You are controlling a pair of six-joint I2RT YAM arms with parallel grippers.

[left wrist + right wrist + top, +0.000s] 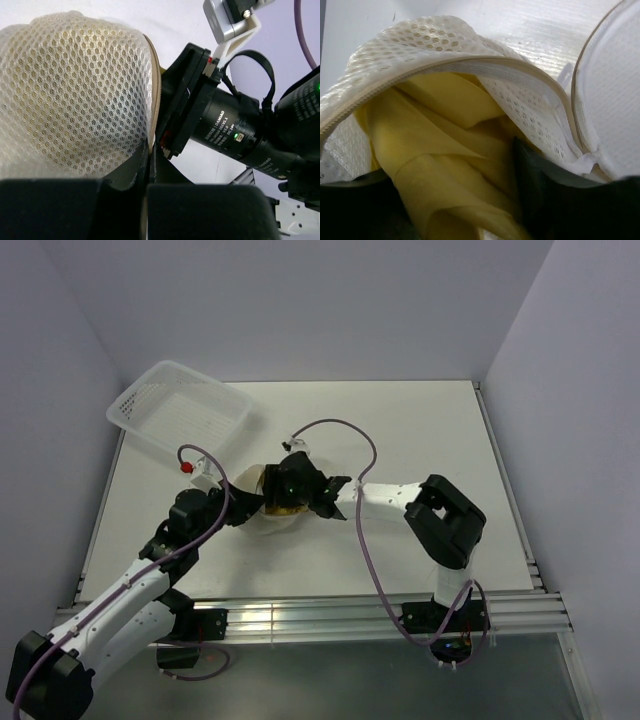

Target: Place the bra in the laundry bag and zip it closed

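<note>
The laundry bag (266, 521) of white mesh lies mid-table between both arms. My left gripper (148, 156) is shut on its tan-edged rim, the mesh wall (75, 90) bulging to its left. The yellow bra (435, 130) is bunched inside the bag's unzipped mouth (470, 62). My right gripper (455, 200) is pushed into that mouth, jaws standing apart, with loose yellow fabric lying between the dark fingers (545, 190). The round flap lid (615, 100) hangs open to the right. From above, the right gripper (297, 488) covers most of the bag; the left gripper (248, 508) is at its left side.
A white perforated plastic basket (180, 410) stands tilted at the back left, close behind the left arm. The right arm's wrist (225, 120) sits right beside the bag's rim. Purple cables loop over both arms. Walls close in the table on three sides.
</note>
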